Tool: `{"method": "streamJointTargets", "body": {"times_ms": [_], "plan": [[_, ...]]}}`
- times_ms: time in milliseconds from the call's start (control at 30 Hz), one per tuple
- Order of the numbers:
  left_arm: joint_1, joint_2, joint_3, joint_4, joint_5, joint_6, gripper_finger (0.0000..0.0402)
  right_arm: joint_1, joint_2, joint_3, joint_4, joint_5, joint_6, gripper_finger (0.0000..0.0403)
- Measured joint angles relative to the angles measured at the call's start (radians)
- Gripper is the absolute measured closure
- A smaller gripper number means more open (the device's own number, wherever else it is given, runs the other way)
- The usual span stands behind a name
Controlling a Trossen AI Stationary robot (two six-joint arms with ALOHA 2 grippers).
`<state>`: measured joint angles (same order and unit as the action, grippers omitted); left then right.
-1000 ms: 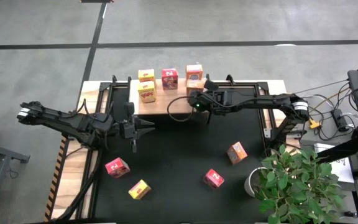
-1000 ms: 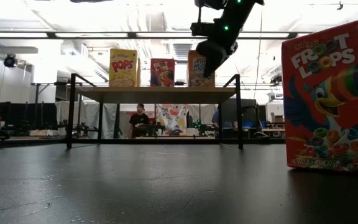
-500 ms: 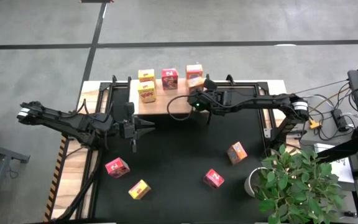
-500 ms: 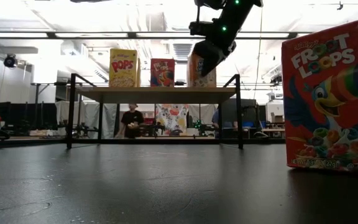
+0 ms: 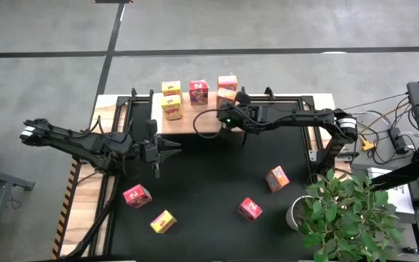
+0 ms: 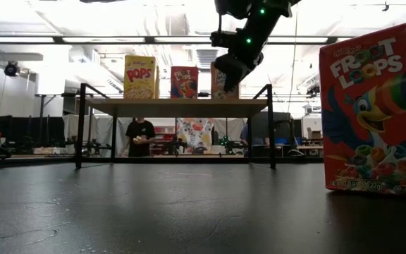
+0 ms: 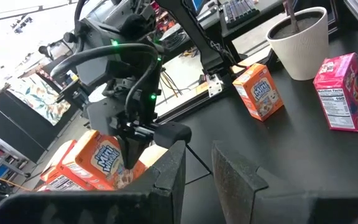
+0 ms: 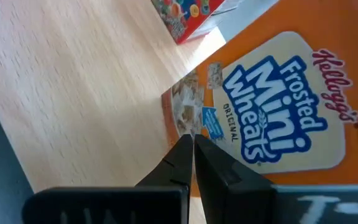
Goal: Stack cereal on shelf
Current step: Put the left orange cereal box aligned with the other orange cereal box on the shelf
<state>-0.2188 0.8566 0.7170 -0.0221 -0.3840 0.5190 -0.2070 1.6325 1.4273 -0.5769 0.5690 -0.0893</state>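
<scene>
The shelf point(image 5: 195, 124) is a light wooden board on black legs at the mat's far edge. Standing on it are two yellow cereal boxes point(image 5: 171, 98), a red one point(image 5: 198, 92) and two orange ones point(image 5: 227, 84). My right gripper point(image 5: 226, 116) is shut and points at the nearer orange box point(image 8: 272, 118) from the near side, its tips at the front's lower corner. My left gripper point(image 5: 179, 145) waits nearly shut above the mat, near the shelf's left end, with nothing between its fingers point(image 7: 174, 165). More cereal lies on the black mat: pink-red point(image 5: 137, 195), yellow point(image 5: 163, 221), red point(image 5: 250, 209) and orange point(image 5: 277, 177). My right gripper's shut fingertips point(image 8: 185, 144) stand at the lower corner of the nearer orange box's printed front point(image 8: 180, 118), slanting down from the near side. I cannot tell whether they touch it. The box stands on the shelf top.
A white pot point(image 5: 297, 211) with a green plant stands at the mat's near right corner. Black frame rails point(image 5: 311, 135) run along the mat's sides. Cables and equipment lie off the table to the right. A person moves in the room behind the shelf point(image 6: 139, 137).
My right gripper has shifted a little toward the table's left along the nearer orange box's front, staying shut. My left arm has kept still.
</scene>
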Motion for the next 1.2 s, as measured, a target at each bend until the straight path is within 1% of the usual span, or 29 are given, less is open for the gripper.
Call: {"method": "streamJointTargets", "body": {"times_ms": [233, 400, 567, 700, 833, 1033, 1200], "plan": [[0.000, 0.000, 0.000, -0.001, 0.000, 0.000, 0.0338, 0.003, -0.007, 0.000, -0.033, 0.012, 0.001, 0.0394], [0.000, 0.000, 0.000, -0.001, 0.000, 0.000, 0.0338, -0.010, -0.008, 0.000, -0.048, 0.064, -0.019, 0.0394], [0.000, 0.000, 0.000, -0.001, 0.000, 0.000, 0.0338, -0.014, -0.008, 0.000, -0.048, 0.062, -0.021, 0.0394], [0.000, 0.000, 0.000, -0.001, 0.000, 0.000, 0.0338, -0.009, -0.008, 0.000, -0.045, 0.037, -0.006, 0.0394], [0.000, 0.000, 0.000, -0.001, 0.000, 0.000, 0.0338, -0.009, -0.008, 0.000, 0.007, -0.028, -0.005, 0.0394], [0.000, 0.000, 0.000, -0.001, 0.000, 0.000, 0.0338, -0.016, -0.005, 0.000, 0.082, -0.027, -0.040, 0.0394], [0.000, 0.001, 0.000, -0.001, 0.000, 0.004, 0.0338, -0.022, -0.005, 0.000, 0.089, -0.026, -0.042, 0.0394]]}}
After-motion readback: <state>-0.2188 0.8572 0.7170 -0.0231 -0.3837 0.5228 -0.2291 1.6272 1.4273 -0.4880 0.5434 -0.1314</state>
